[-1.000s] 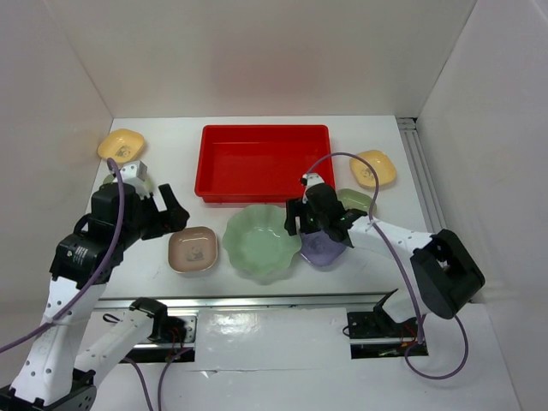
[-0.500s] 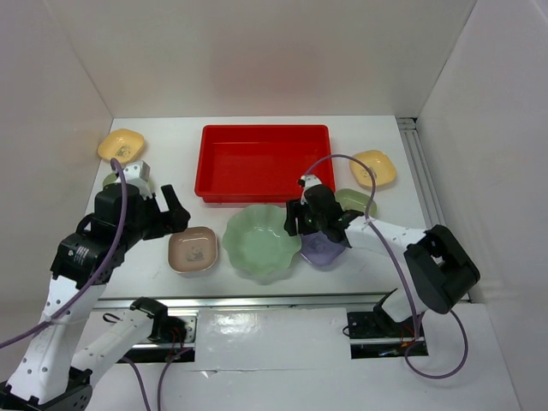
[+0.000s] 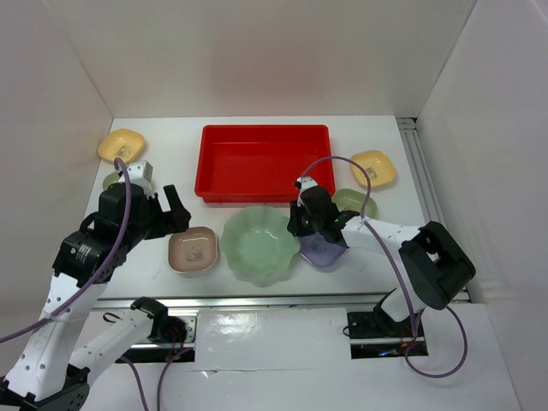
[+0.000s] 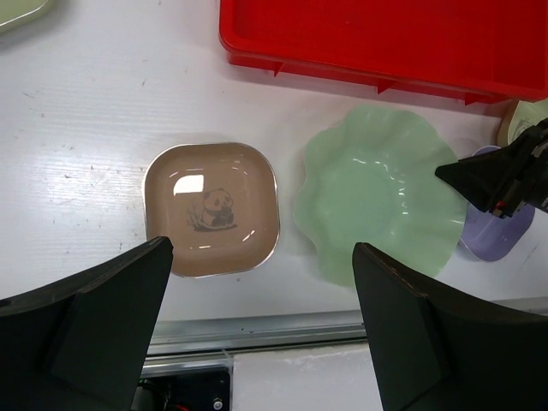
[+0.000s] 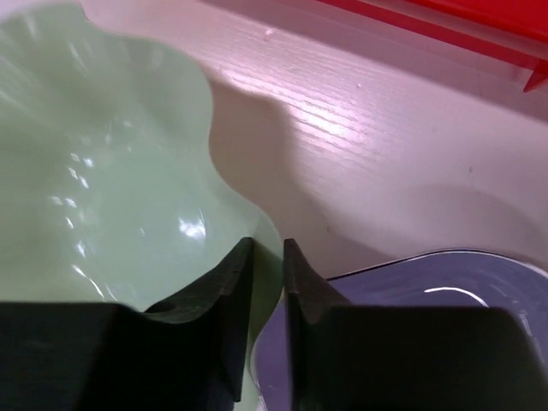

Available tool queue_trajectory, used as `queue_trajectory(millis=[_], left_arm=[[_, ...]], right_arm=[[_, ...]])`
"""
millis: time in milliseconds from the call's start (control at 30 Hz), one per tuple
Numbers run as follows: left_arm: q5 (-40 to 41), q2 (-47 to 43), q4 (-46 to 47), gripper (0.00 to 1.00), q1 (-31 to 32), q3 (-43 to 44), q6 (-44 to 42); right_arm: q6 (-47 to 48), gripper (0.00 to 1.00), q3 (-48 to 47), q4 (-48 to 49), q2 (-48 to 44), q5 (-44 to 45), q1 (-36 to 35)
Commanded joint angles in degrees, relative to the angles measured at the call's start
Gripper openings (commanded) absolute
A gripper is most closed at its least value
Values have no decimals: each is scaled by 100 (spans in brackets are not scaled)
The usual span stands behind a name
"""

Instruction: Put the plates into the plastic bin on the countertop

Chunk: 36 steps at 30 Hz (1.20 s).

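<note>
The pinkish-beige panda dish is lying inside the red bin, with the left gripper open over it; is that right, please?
Not quite. The pinkish-beige panda dish lies on the white countertop, outside the red bin and beside the large green dish. The left wrist view shows this; the left gripper is indeed open over it.

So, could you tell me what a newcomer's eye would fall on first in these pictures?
The bright red bin stands out first, empty at the back of the white countertop. Just in front of it lies the large scalloped green dish, with the right gripper and its jaws closed on the dish's rim. The left gripper hovers open over the pinkish-beige panda dish beside it.
</note>
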<state>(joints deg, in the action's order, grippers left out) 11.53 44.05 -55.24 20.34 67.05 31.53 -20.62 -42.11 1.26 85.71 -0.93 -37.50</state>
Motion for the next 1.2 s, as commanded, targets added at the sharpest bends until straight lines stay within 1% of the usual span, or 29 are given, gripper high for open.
queue_trajectory(millis=[0,100,200,267,333,467,533,633,667,833,967,1000,1067,1100,1133,1167], left_arm=[[165,-28,216,100,58,37,-42],[218,-28,216,100,58,37,11],[218,-28,216,100,111,37,11],[270,-28,164,100,111,37,11],[271,-28,163,100,163,37,11],[324,-28,163,100,163,37,11],[324,-28,163,100,163,37,11],[324,-28,163,100,163,37,11],[324,-28,163,100,163,37,11],[324,24,163,100,163,37,11],[271,24,163,100,163,37,11],[271,24,163,100,163,37,11],[271,24,163,100,163,-25,11],[201,-28,163,100,163,-25,11],[201,-28,215,100,163,-95,11],[131,-89,216,100,163,-95,11]], right_arm=[[-12,21,-237,33,-46,58,-108],[-143,0,-298,-116,-98,137,-170],[-276,0,-535,-344,-99,303,-241],[-451,0,-762,-713,-160,610,-469],[-512,0,-904,-1081,-405,943,-627],[-583,0,-1247,-1740,-818,1331,-969],[-636,0,-1362,-1909,-1116,1455,-1048],[-689,0,-1598,-2129,-1468,1455,-1049],[-689,0,-1651,-2190,-1548,1333,-1049],[-584,0,-2081,-2191,-1812,1069,-1049],[-452,0,-2503,-1797,-1664,1008,-602],[-451,0,-2504,-1404,-1524,781,-218],[-635,0,-2697,-1024,-1313,507,205],[-723,0,-2750,-613,-1050,410,390],[-924,0,-2802,-426,-891,279,714],[-1004,0,-3003,-268,-707,217,865]])
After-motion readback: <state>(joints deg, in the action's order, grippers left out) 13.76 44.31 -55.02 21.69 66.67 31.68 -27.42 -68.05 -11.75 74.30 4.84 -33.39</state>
